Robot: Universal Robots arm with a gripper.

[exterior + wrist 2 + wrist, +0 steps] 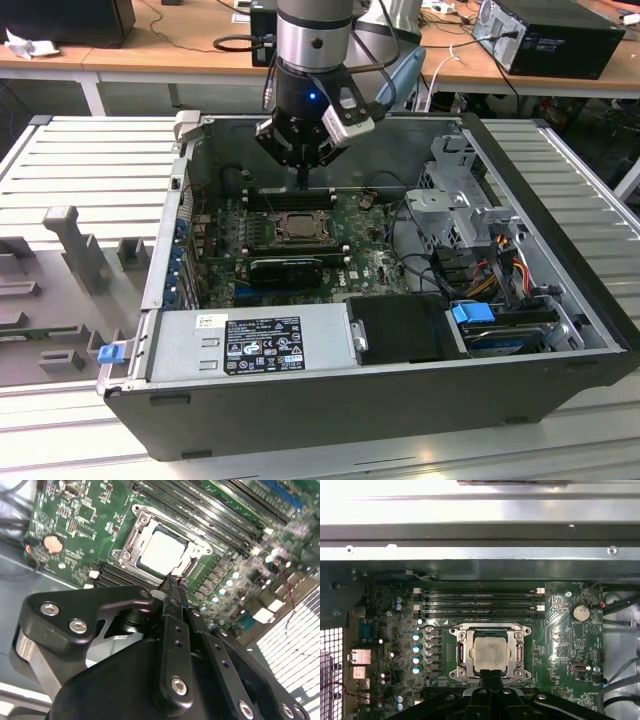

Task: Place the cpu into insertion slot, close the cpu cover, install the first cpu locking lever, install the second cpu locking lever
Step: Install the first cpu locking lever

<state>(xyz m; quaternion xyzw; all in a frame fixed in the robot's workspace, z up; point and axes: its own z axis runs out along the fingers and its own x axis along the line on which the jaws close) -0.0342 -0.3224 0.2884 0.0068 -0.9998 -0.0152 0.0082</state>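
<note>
- Exterior view: even room light — the case (300, 400) interior is shadowed.
- First wrist view: the case (480, 500) wall glares white.
- Second wrist view: the cpu (162, 555) face washes out pale.

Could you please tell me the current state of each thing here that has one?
cpu cover: down flat, framing the cpu.
cpu: lying flat, silver face up.
gripper: fingers shut, empty, raised above the cover.
computer case: open, side panel off.
</note>
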